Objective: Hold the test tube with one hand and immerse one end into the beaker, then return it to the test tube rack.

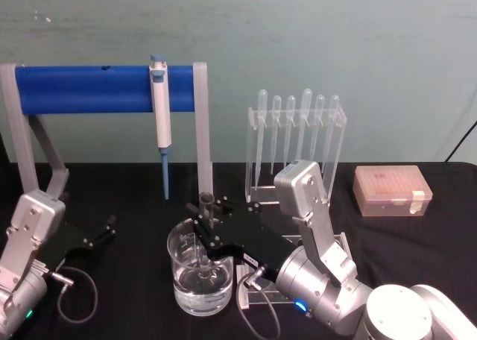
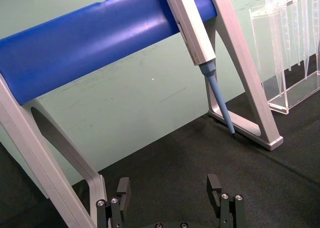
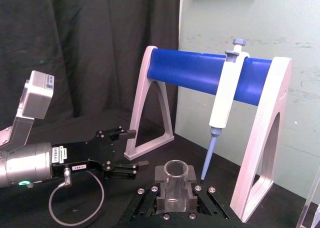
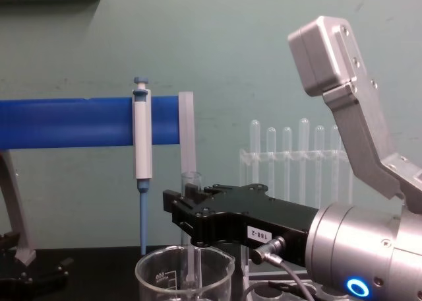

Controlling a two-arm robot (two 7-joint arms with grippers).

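Right hand (image 1: 207, 222): clenched on the test tube (image 1: 206, 200), black fingers (image 3: 160, 177) pressed either side of the glass just below its open rim. Poised directly above the beaker (image 1: 200, 276), silver arm reaching in from the right of the tabletop (image 1: 134, 200).

Test tube: upright in the grip, rim clear above the hand, lower length down inside the beaker. From the chest camera, visible through the beaker's wall, running below its lip. Contact between the tube's end and the liquid impossible to tell.

Beaker: at front centre on the black tabletop, clear liquid in its lower part, white graduation marks on the glass.

Left hand (image 1: 100, 232): released, fingers (image 2: 124, 188) spread wide with nothing between them. Low over the tabletop at the left, near the foot of the stand, well apart from the beaker.

Test tube rack (image 1: 257, 299): clear plastic, just right of the beaker, largely hidden beneath the right arm.

Pipettor (image 1: 159, 94): blue and white, hanging tip-down from the blue bar (image 1: 82, 90) of the grey-legged stand, behind the beaker.

Pipette rack (image 1: 297, 142): clear, at the back of the tabletop behind the right arm, a row of bulb-topped plastic pipettes standing upright in it.

Tip box (image 1: 393, 191): translucent, pale orange, at the far right, apart from the rest.
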